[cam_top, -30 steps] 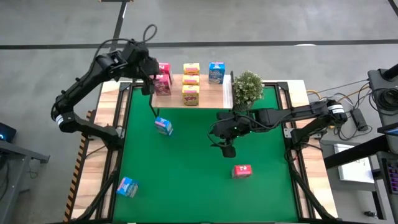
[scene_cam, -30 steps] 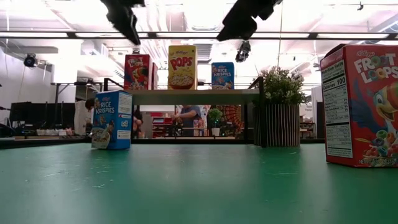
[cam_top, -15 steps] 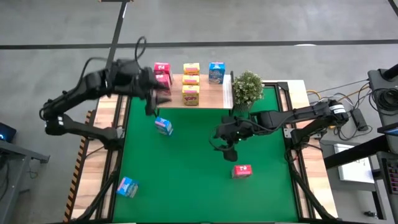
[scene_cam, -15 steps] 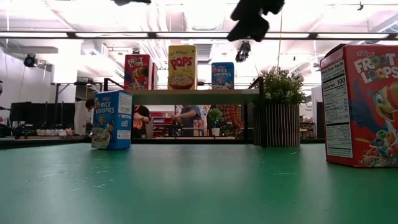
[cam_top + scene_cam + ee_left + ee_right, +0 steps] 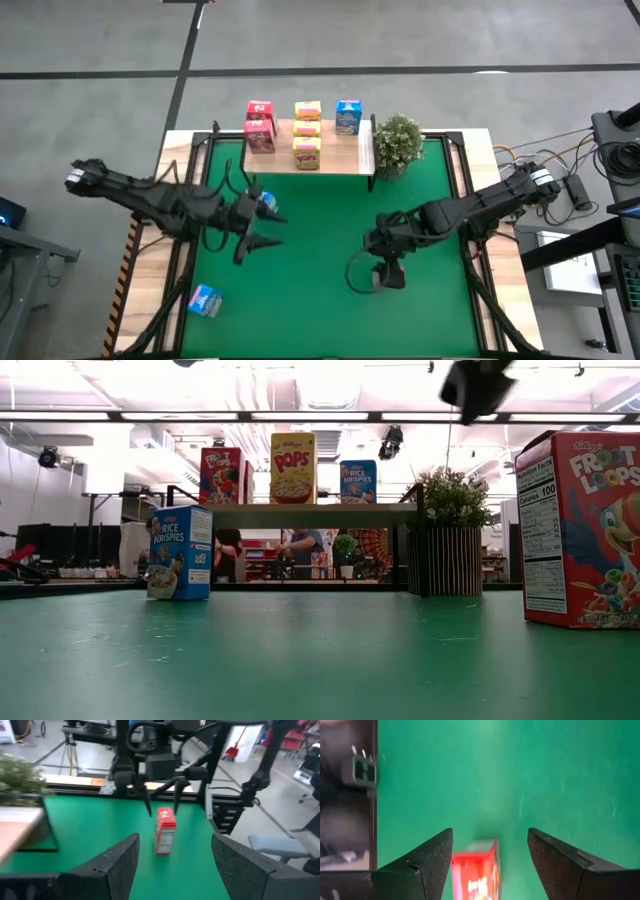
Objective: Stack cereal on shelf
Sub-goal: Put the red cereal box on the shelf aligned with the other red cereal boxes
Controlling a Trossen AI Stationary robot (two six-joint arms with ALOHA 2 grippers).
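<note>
A pink-red cereal box (image 5: 165, 831) stands upright on the green table (image 5: 310, 290) at its right near part; it also fills the low view's right edge (image 5: 585, 530). My right gripper (image 5: 490, 832) hangs open over it, one finger on either side above its top (image 5: 477, 870), and hides it in the high view (image 5: 385, 272). My left gripper (image 5: 262, 232) is open (image 5: 175, 837), level, pointing toward the table's right, beside a blue box (image 5: 266, 203) standing on the table. A second blue box (image 5: 205, 300) lies near the left near corner. The shelf (image 5: 345, 150) carries two pink-red, three yellow and one blue box.
A potted plant (image 5: 398, 142) stands at the shelf's right end. Black frame rails (image 5: 190, 250) run along the table's sides. Open green surface lies between the two grippers. People (image 5: 300, 550) show in the room beyond the shelf.
My left arm has swung away from the shelf's left end, toward the near edge, and its gripper is now beside the blue box in the table's left middle. My right gripper has moved toward the near edge until it is over the pink-red box.
</note>
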